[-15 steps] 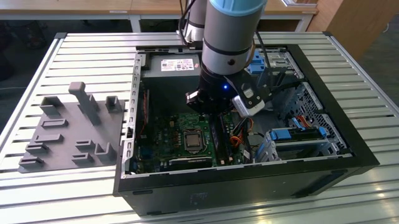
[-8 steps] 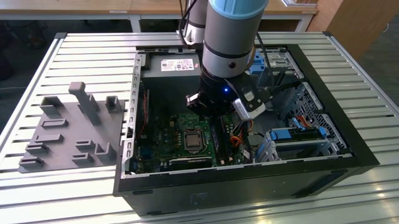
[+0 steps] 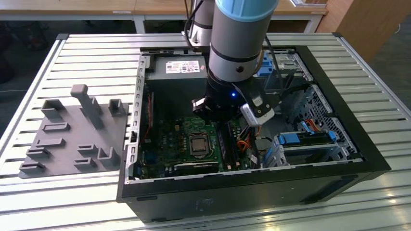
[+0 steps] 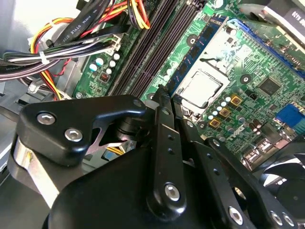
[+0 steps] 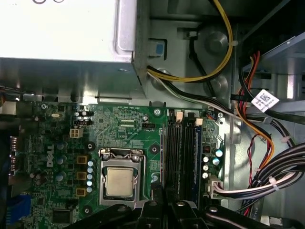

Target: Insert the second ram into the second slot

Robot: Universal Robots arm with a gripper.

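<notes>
My gripper point(image 3: 220, 124) hangs low inside the open computer case, over the motherboard point(image 5: 128, 126). In both wrist views its black fingers point(image 5: 159, 193) point(image 4: 164, 98) are pressed together, and I see a thin blue ram stick between them. The tips sit at one end of the bank of long dark memory slots point(image 5: 181, 157) point(image 4: 152, 43), beside the processor socket point(image 5: 119, 181). A thin blue strip, another ram point(image 5: 196, 162), stands on edge along the side of the slot bank away from the processor. I cannot tell which slot it occupies.
Bundled cables point(image 5: 267, 176) run beside the slots on the side away from the processor. The silver power supply point(image 5: 62, 33) and drive cages point(image 3: 308, 139) crowd the case walls. A grey fixture block point(image 3: 74, 137) lies on the slatted table to the exterior view's left.
</notes>
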